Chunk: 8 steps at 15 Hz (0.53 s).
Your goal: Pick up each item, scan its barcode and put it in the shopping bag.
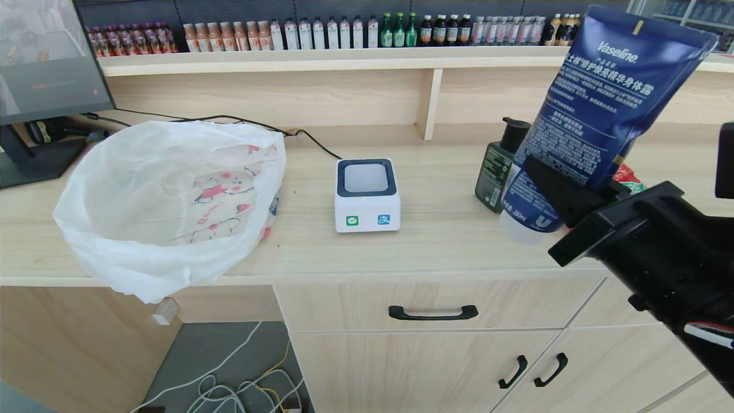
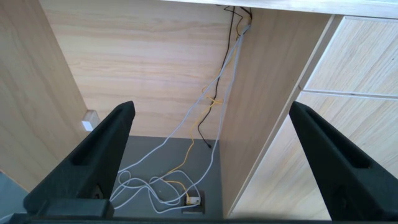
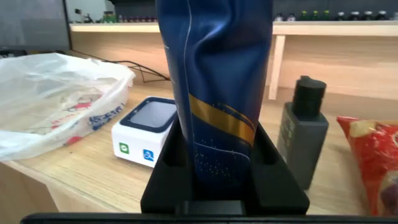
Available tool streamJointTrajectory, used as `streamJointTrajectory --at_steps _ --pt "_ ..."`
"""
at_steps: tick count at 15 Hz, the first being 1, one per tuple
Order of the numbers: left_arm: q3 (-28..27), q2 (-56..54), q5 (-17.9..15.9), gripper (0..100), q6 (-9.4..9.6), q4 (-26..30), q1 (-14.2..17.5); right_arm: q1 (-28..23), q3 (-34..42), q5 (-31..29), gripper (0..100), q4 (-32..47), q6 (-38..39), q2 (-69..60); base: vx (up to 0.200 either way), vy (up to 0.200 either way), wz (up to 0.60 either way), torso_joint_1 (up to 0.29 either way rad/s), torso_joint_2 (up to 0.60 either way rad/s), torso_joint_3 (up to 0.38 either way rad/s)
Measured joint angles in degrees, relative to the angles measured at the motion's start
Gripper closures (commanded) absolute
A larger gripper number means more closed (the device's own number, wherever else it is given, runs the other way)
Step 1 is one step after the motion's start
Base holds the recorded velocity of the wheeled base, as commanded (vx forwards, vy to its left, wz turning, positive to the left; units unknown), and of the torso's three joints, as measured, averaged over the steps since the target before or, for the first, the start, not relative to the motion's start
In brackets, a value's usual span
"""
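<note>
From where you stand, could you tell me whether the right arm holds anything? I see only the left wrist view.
Observer: Yes. The right gripper is shut on a blue pouch, which it holds upright at the right end of the counter.
Operator: Thank you. Which other items wait on that side, please?
Observer: A dark pump bottle stands on the counter just beside the pouch, and a red packet lies to the bottle's right.
</note>
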Motion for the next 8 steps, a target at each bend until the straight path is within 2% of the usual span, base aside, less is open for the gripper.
streamJointTrajectory --at_steps 4,8 --pt "0.0 0.0 0.0 0 0.0 0.0 0.0 -0.2 1.7 -6.2 100 -3.1 -0.6 0.5 0.0 0.0 0.0 0.0 0.0 0.0" --pt "0.0 0.0 0.0 0 0.02 0.0 0.0 -1.5 2.4 -6.5 100 -4.3 -0.5 1.0 0.0 0.0 0.0 0.0 0.0 0.0"
